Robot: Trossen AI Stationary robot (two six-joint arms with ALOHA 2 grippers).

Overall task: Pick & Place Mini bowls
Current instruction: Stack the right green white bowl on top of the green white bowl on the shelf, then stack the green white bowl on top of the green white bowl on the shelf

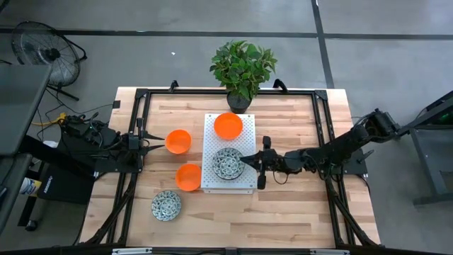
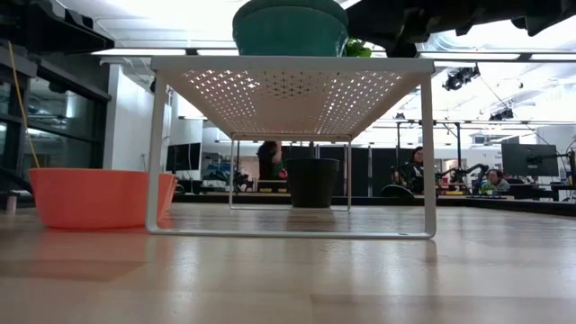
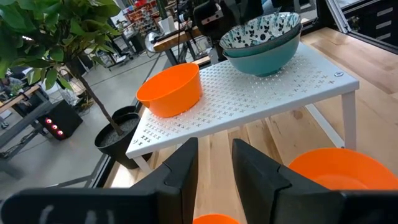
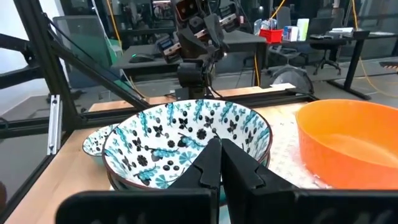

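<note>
A white perforated rack point(image 1: 244, 183) stands mid-table. On it sit a plain orange bowl point(image 1: 228, 125) and two stacked patterned bowls point(image 1: 228, 163) point(image 4: 186, 140), one nested in the other. Two more orange bowls point(image 1: 178, 141) point(image 1: 188, 177) and a patterned bowl point(image 1: 165, 205) rest on the wood. My right gripper point(image 1: 245, 161) point(image 4: 219, 163) is shut, its tips at the right rim of the upper stacked bowl. My left gripper point(image 1: 158, 139) point(image 3: 215, 163) is open, level at the left rim of the farther orange table bowl point(image 3: 214, 219), which shows just under the fingers. My right gripper comes level from the table's right, shut fingers point(image 4: 239, 171) at the upper patterned bowl's near rim point(image 4: 245, 134). The fingers themselves cover that spot, so whether they touch the rim I cannot tell. The bowl sits upright in the lower bowl on the rack.
A potted plant point(image 1: 243, 71) stands at the far edge behind the rack. A black frame point(image 1: 141, 95) rings the table. Bare wood lies right of the rack and along the near edge. In the low view an orange bowl point(image 2: 94, 196) sits left of the rack's legs point(image 2: 155, 153).
</note>
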